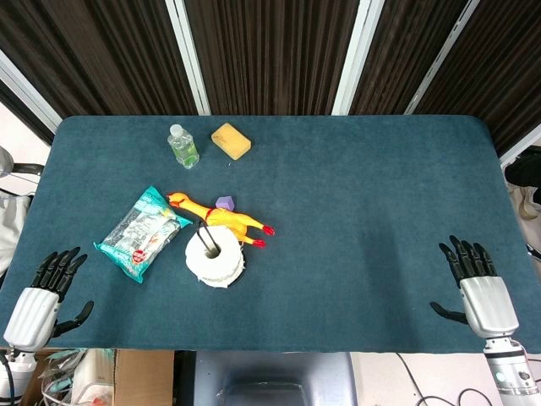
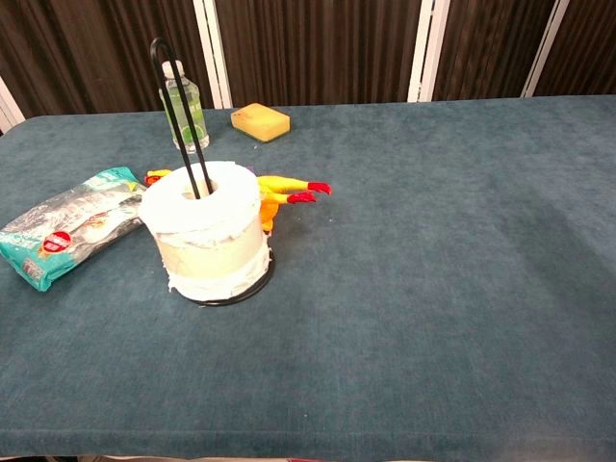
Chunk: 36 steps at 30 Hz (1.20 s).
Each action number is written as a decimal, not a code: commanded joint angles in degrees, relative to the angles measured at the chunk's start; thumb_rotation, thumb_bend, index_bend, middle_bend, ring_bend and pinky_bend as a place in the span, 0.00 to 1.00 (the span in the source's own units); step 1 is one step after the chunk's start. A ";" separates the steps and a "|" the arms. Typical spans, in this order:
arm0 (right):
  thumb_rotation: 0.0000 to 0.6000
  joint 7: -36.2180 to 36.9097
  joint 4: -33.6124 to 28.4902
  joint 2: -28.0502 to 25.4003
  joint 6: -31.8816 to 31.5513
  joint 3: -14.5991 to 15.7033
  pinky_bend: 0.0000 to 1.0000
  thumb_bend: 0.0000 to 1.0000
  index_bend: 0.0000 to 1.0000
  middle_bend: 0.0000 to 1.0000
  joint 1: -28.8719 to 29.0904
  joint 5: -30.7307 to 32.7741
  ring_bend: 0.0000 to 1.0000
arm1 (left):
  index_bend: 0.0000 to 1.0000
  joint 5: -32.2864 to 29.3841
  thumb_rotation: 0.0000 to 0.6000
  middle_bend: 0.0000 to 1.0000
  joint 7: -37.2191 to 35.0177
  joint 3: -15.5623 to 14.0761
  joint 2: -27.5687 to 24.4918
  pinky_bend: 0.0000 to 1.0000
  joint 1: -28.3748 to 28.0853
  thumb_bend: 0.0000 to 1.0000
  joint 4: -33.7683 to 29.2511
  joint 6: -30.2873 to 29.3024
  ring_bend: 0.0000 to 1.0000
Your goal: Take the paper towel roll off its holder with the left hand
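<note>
A white paper towel roll (image 1: 215, 256) (image 2: 203, 231) stands upright on a black wire holder (image 2: 178, 111), whose tall loop rises through the roll's core. My left hand (image 1: 42, 298) is held above the table's near left corner, well to the left of the roll, fingers spread and holding nothing. At the near right edge my right hand (image 1: 479, 288) also hovers with fingers apart and empty. Neither hand shows in the chest view.
A yellow rubber chicken (image 1: 221, 217) (image 2: 279, 190) lies just behind the roll, with a small purple piece (image 1: 224, 203) just behind it. A teal wipes packet (image 1: 141, 233) (image 2: 67, 225) lies left of the roll. A clear bottle (image 1: 183, 145) (image 2: 184, 108) and a yellow sponge (image 1: 231, 140) (image 2: 261, 120) stand farther back.
</note>
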<state>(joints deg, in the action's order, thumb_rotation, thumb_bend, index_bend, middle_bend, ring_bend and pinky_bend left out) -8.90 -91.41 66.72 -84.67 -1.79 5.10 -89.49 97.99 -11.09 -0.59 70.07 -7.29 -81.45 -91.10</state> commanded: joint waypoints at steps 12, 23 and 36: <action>1.00 0.81 -0.15 -0.29 -0.11 0.46 0.00 0.04 0.00 0.00 -0.01 -0.90 0.00 | 0.00 -1.59 1.00 0.00 -25.87 1.67 13.57 0.00 -6.03 0.32 3.82 4.98 0.00; 1.00 1.83 -0.24 -0.99 0.34 0.91 0.00 0.04 0.00 0.00 0.11 -1.36 0.00 | 0.00 -11.51 1.00 0.00 -22.80 7.75 24.24 0.00 -12.67 0.32 4.91 16.01 0.00; 1.00 4.18 0.11 -1.74 -0.32 0.72 0.00 0.04 0.00 0.00 -0.27 -1.06 0.00 | 0.00 -13.35 1.00 0.00 -20.26 8.28 29.02 0.00 -15.92 0.32 3.33 19.63 0.00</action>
<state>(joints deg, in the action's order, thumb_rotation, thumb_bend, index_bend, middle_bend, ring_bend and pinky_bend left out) -4.81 -91.36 65.03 -84.91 -1.04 4.88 -90.61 84.74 -31.38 7.70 98.97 -23.11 -78.05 -71.54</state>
